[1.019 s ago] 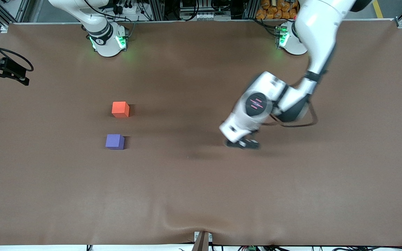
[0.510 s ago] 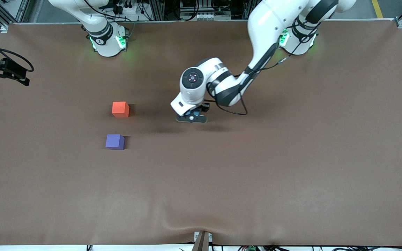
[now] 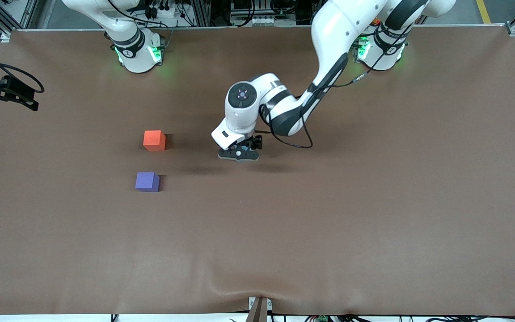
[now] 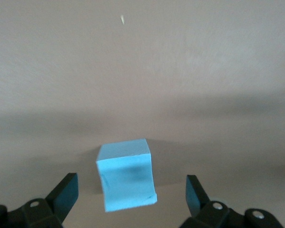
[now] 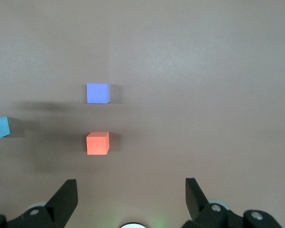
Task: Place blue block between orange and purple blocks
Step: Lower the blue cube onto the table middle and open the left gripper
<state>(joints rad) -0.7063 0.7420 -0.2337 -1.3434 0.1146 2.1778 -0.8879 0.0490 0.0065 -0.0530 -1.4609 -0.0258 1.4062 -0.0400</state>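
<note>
Sitting on the table beneath open fingers, the blue block (image 4: 127, 174) has just been released by the left gripper (image 3: 238, 154), well apart from the orange block (image 3: 154, 140) and purple block (image 3: 147, 181); placement remains undone. The right gripper (image 5: 128, 199) waits wide open above them.

A narrow gap is separating the orange block (image 3: 154, 140) from the purple block (image 3: 147, 182). The left gripper (image 3: 238, 154), fingers spread above the blue block (image 4: 126, 175), is hanging over bare table (image 3: 329, 232) toward the left arm's end, well apart from those 2.
</note>
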